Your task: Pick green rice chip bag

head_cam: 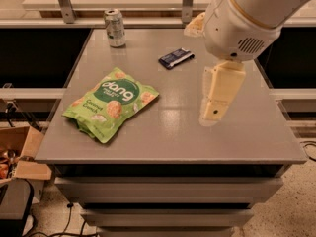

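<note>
The green rice chip bag (111,105) lies flat on the left part of the grey table (173,137), a crinkly lime-green pouch with a dark green circle and white "dang" lettering. My gripper (211,113) hangs down from the big white arm housing (242,23) over the right half of the table. It is well to the right of the bag and apart from it, and it holds nothing that I can see.
A silver drink can (115,27) stands at the table's far left. A small dark blue wrapped bar (176,58) lies at the far middle. A cardboard box (19,154) sits on the floor to the left. Drawers (168,196) are below the tabletop.
</note>
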Robot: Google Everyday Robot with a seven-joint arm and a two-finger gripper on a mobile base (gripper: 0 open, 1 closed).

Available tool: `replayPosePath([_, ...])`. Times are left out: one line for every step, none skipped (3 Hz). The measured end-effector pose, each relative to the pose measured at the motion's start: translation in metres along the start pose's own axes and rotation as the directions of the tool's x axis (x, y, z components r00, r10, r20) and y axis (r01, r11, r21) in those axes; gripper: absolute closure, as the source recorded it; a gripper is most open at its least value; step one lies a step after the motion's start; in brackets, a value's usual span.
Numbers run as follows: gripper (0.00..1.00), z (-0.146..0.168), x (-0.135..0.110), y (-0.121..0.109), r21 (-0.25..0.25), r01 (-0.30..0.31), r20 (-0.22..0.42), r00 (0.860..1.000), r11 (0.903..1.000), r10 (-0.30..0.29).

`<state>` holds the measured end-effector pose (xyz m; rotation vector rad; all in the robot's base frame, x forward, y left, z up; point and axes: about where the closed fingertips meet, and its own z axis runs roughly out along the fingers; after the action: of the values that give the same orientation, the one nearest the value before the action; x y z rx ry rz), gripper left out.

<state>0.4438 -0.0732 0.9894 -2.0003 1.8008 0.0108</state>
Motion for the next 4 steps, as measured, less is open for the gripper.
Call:
replayPosePath([0.00, 0.018, -0.041, -0.005, -0.009, 0.215, 0.030, 0.976, 0.9765, -0.215])
replayPosePath([0.00, 0.038, -0.076, -0.005, -0.023, 0.398, 0.046, 0.917, 0.9170, -0.397])
replayPosePath([0.00, 0.065, -0.108, -0.004, -0.048, 0.519, 0.067, 0.854, 0.8536, -0.515])
replayPosePath([0.00, 0.065, -0.112, -0.003, -0.046, 0.529, 0.069, 0.848, 0.8474, -0.526])
